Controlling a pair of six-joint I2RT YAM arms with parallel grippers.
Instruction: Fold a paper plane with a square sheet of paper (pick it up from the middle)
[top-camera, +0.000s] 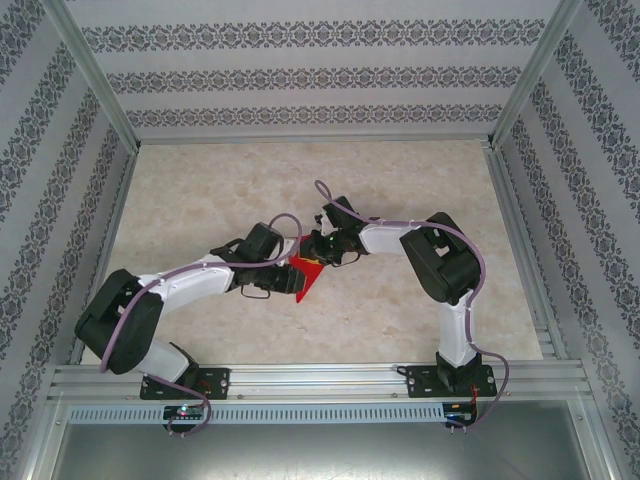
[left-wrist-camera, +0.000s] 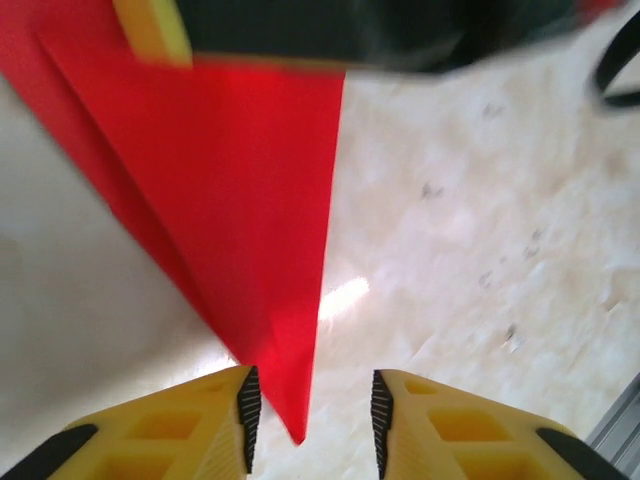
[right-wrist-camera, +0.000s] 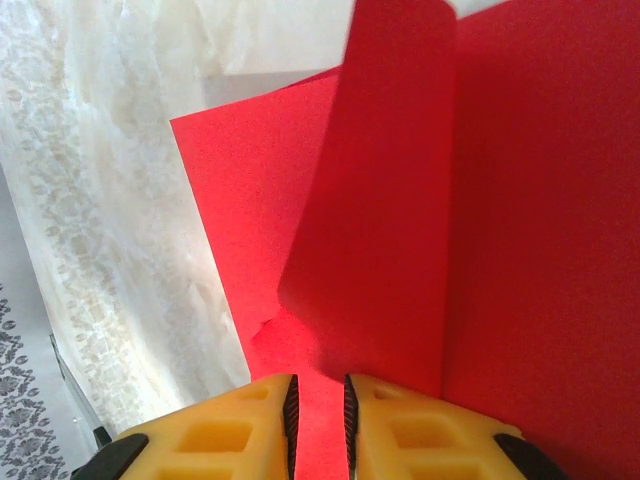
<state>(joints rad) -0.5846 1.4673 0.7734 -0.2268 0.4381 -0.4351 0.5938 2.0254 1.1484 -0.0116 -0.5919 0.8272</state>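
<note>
The square sheet of paper (top-camera: 307, 278) is bright red and folded into a pointed shape, lying at mid-table between the two arms. In the left wrist view its sharp tip (left-wrist-camera: 290, 400) hangs between the fingers of my left gripper (left-wrist-camera: 312, 415), closer to the left pad and gripped by neither; those jaws stand open. My right gripper (right-wrist-camera: 318, 415) is part open at a flap of the paper (right-wrist-camera: 400, 220), with creased layers spreading beyond the fingers. From above, my left gripper (top-camera: 292, 272) and right gripper (top-camera: 322, 252) nearly meet over the paper.
The marbled beige table (top-camera: 250, 190) is boxed in by patterned walls and aluminium rails, with a rail (top-camera: 320, 378) along the near edge by the arm bases. Both arms crowd the middle, and purple cables (top-camera: 330, 195) loop over them.
</note>
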